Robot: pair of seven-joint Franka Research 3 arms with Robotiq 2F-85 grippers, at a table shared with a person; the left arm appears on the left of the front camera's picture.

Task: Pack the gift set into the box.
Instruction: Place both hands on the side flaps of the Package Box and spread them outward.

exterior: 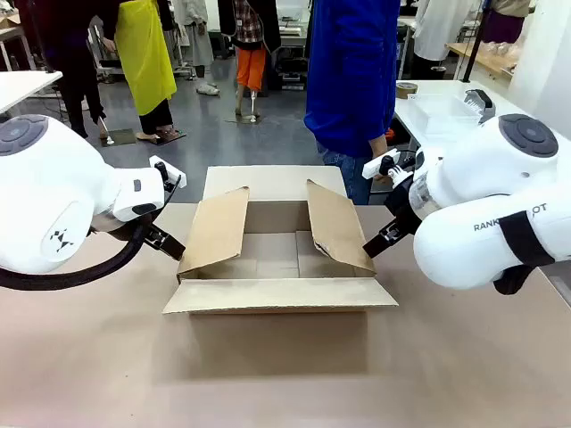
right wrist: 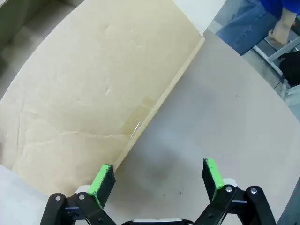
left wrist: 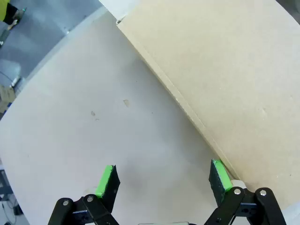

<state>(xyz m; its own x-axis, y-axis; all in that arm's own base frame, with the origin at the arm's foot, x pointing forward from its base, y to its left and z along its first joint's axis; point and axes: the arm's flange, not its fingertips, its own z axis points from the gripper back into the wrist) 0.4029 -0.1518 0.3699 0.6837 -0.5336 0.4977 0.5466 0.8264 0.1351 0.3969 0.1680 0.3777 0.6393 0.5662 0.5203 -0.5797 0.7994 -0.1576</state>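
The box (exterior: pixel 272 254) sits open at the middle of the table (exterior: pixel 268 374). My left gripper (left wrist: pixel 161 176) gapes wide just beside its left flap (exterior: pixel 214 234), and my right gripper (right wrist: pixel 157 176) gapes wide at its right flap (exterior: pixel 337 227).

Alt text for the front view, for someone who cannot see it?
A brown box, flaps open and nothing inside, sits on the table between the left gripper and right gripper. A person in blue stands behind.
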